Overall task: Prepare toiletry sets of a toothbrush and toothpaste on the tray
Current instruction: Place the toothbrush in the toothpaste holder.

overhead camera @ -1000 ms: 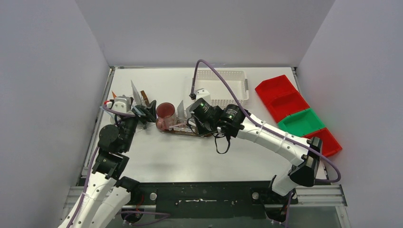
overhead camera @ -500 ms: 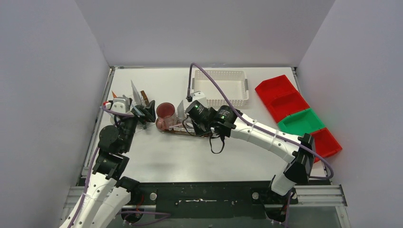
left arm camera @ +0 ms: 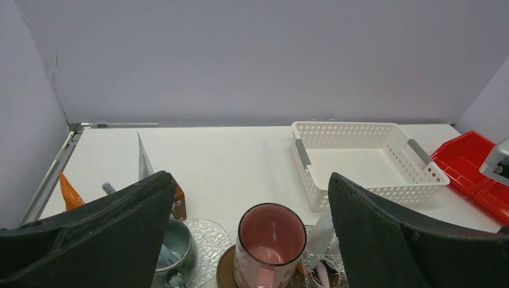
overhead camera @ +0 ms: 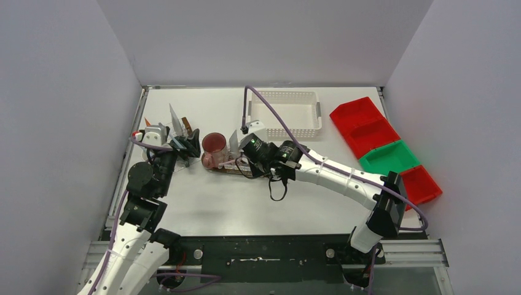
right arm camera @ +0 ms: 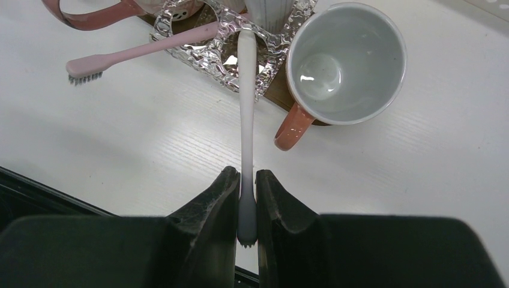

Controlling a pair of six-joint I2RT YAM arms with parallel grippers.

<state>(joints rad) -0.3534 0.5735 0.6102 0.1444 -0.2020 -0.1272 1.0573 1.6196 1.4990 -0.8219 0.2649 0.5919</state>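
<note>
My right gripper [right arm camera: 246, 201] is shut on the bristle end of a white toothbrush [right arm camera: 245, 102]. Its handle tip rests at a hole in the crinkled foil holder [right arm camera: 180, 21] on the brown tray [right arm camera: 277, 91]. A pink toothbrush [right arm camera: 138, 51] sticks out of that holder over the table. Beside it stands an empty white mug with a pink handle [right arm camera: 345, 63]. My left gripper [left arm camera: 252, 180] hangs open over a maroon mug [left arm camera: 271, 237] with nothing between its fingers. A dark green mug [left arm camera: 175, 247] holds a toothbrush. A tapered tube [left arm camera: 144, 159] stands behind it.
A white perforated basket [overhead camera: 285, 114] sits at the back centre. Red and green bins [overhead camera: 384, 147] line the right side. An orange-tipped item [left arm camera: 69, 192] lies near the table's left edge. A clear textured coaster [left arm camera: 207, 240] lies between the green and maroon mugs.
My right arm has shifted left along the tray, carrying the white toothbrush toward the foil holder. The left arm has stayed put, still open.
</note>
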